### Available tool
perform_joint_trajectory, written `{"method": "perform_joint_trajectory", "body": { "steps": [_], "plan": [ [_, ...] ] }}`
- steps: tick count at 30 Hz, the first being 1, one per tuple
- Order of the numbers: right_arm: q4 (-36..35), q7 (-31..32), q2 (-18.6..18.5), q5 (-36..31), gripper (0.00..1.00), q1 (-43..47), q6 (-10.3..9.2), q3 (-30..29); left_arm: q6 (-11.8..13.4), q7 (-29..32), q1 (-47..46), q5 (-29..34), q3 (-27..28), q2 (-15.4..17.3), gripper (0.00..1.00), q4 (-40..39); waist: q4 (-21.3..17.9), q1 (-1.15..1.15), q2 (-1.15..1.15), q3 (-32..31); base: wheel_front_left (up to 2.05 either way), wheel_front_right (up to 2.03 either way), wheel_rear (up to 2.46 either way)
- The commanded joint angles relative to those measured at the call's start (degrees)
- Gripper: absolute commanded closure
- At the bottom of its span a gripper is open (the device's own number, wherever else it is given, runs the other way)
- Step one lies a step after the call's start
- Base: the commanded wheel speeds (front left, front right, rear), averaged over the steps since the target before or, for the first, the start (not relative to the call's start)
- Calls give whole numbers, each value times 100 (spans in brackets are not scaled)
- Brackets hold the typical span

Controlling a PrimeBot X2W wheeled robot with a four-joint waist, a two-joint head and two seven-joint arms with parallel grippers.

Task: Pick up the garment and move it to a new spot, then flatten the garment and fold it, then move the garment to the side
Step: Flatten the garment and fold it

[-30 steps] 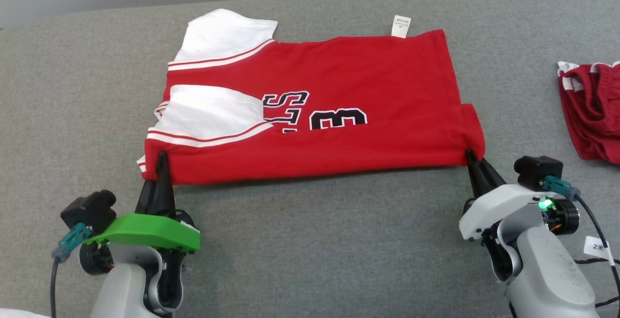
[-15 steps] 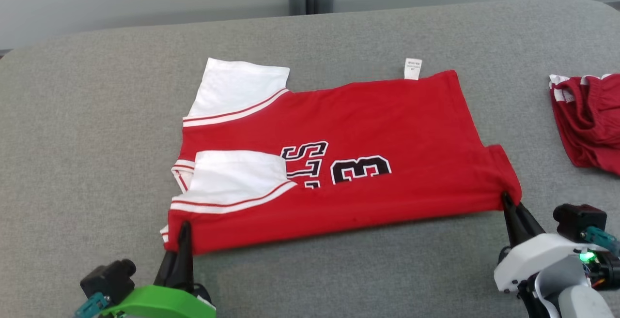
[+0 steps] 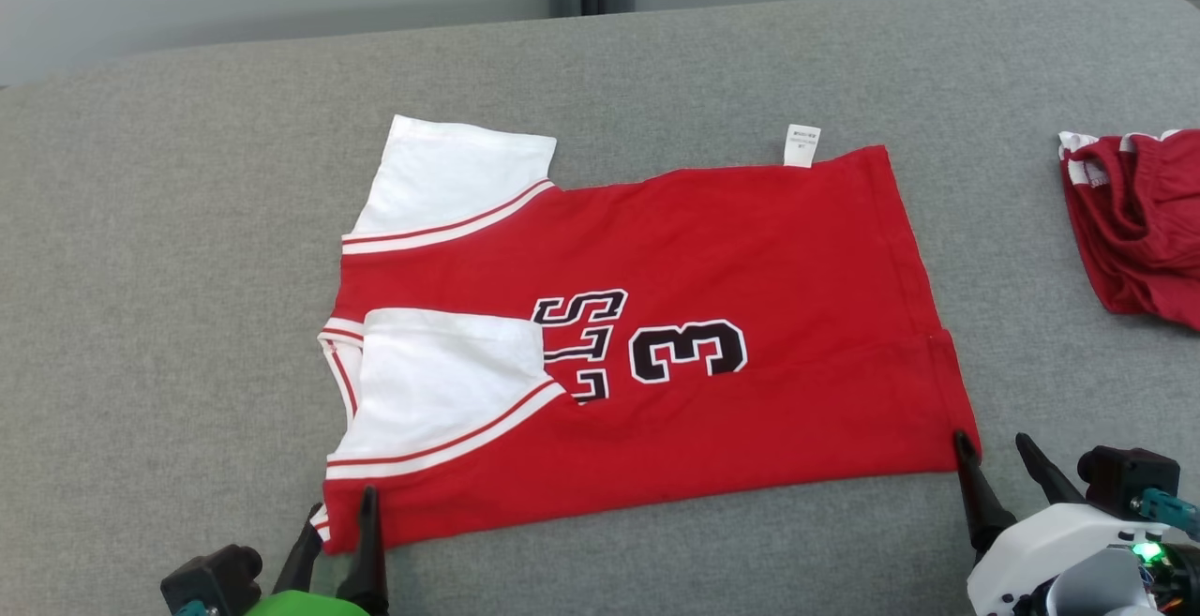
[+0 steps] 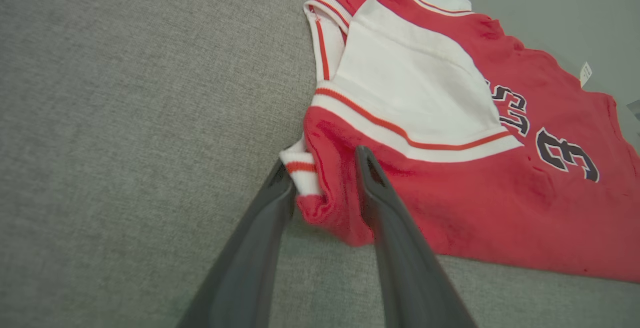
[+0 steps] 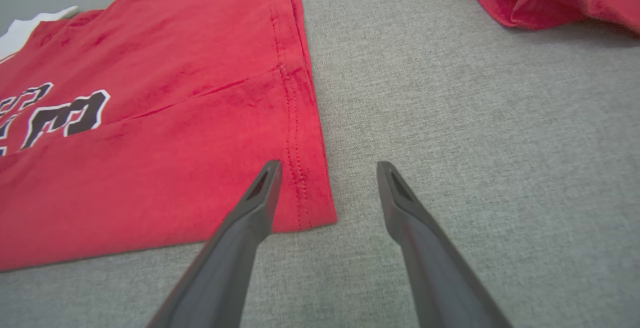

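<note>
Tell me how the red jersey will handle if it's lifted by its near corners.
Probably floppy: the red jersey lies flat, and its near left corner bunches in soft folds. Likely light: the cloth looks thin and creased. Lifted by two corners, it would probably sag between them.

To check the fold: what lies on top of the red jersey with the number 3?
A white red-striped sleeve lies folded over the red fabric jersey, hiding part of its black lettering.
</note>
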Motion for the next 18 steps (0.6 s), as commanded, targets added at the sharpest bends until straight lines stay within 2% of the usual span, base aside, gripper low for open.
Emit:
{"method": "perform_joint_trajectory", "body": {
  "steps": [1, 6, 10, 15, 18],
  "plan": [
    [25, -38, -21, -4, 0, 83, -9, -43, 35, -17, 68, 40, 22, 65, 0, -2, -3, 0, 0, 1, 0, 0, 0],
    [-80, -104, -20, -140, 0, -31, -9, -126, 54, 6, -84, 200, 42, 278, 0, -153, -10, 0, 0, -6, 0, 0, 0],
    [-274, -87, -20, -233, 0, -227, -9, -85, -2, 196, -578, 480, -16, 659, 0, -334, -29, 0, 0, 30, 0, 0, 0],
    [-407, -6, -20, -348, 0, -614, -9, 126, -353, 685, -1745, 811, -215, 1240, 0, -539, -113, 0, 0, 204, 0, 0, 0],
    [-358, 32, -21, -391, 0, -875, -9, 292, -520, 1051, -2560, 859, -352, 1485, 0, -547, -202, 0, 0, 387, 0, 0, 0]
  ]
}}
